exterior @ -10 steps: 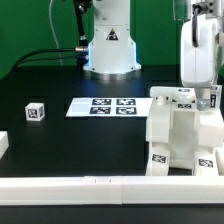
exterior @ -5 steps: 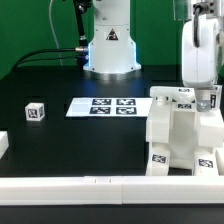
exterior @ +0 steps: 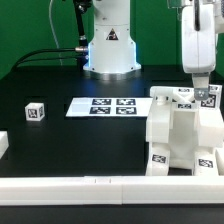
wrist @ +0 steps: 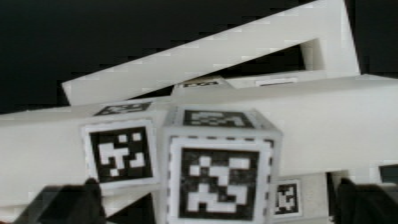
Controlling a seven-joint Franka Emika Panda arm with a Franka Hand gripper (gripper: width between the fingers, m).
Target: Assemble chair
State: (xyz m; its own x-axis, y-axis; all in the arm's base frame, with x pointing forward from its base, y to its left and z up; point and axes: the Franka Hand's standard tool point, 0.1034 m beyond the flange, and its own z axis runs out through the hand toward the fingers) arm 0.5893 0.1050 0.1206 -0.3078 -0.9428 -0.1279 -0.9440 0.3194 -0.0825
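The partly built white chair (exterior: 178,135) stands on the black table at the exterior view's right, with tags on its top and feet. My gripper (exterior: 207,97) hangs just over its top far corner, open and holding nothing. In the wrist view a tagged white block (wrist: 221,165) of the chair sits between my dark fingertips (wrist: 64,203), apart from both, with the chair's white slabs (wrist: 267,60) behind it. A small loose white cube (exterior: 35,111) with a tag lies at the exterior view's left.
The marker board (exterior: 103,105) lies flat in the middle of the table. The robot's white base (exterior: 110,45) stands behind it. A long white rail (exterior: 90,184) runs along the near edge, and a short white piece (exterior: 4,146) sits at the left edge.
The jaws have spread a little wider, letting go of the chair's top. The arm has risen slightly above it. The chair and the cube have not moved.
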